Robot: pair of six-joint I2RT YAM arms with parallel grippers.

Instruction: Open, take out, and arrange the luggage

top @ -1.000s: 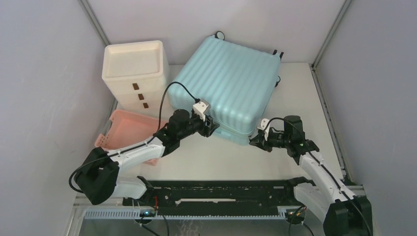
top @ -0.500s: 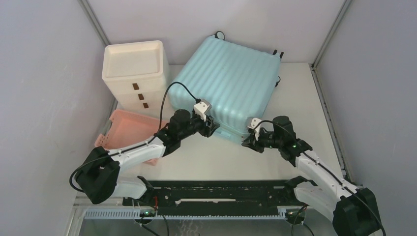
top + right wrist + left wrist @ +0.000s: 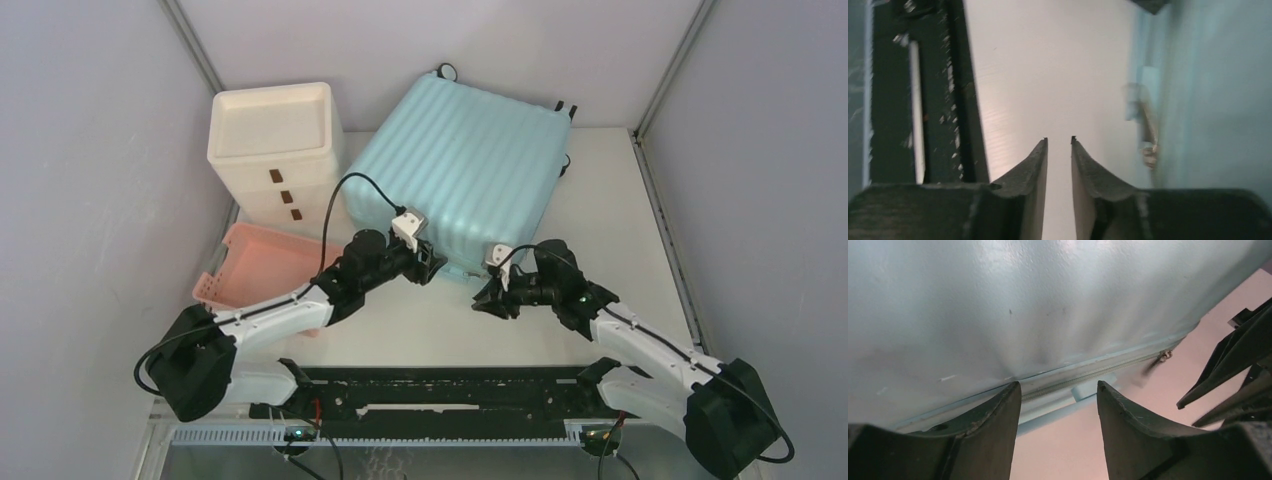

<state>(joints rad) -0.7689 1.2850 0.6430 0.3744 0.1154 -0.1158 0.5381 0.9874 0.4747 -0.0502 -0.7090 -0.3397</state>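
Note:
The luggage [image 3: 460, 170], a pale aqua ribbed hard-shell suitcase, lies flat and closed at the back middle of the table. My left gripper [image 3: 428, 265] is open at the suitcase's near edge. In the left wrist view [image 3: 1058, 390] its fingers straddle the zipper seam [image 3: 1098, 372], and a zipper pull [image 3: 1163, 356] shows further right. My right gripper [image 3: 482, 300] is just in front of the near edge, to the right of the left gripper. In the right wrist view [image 3: 1058, 140] its fingers are slightly apart and empty over the table, with the luggage side [image 3: 1208, 90] and a metal pull [image 3: 1148, 145] to their right.
A cream-white drawer cabinet [image 3: 275, 150] stands left of the luggage. A shallow pink basket [image 3: 262, 265] lies in front of it, under my left arm. A black rail [image 3: 440, 390] runs along the near table edge. Grey walls close in left, right and back.
My right gripper has moved left along the luggage's near edge, toward the left gripper. The left gripper has stayed at the edge, shifting only slightly.

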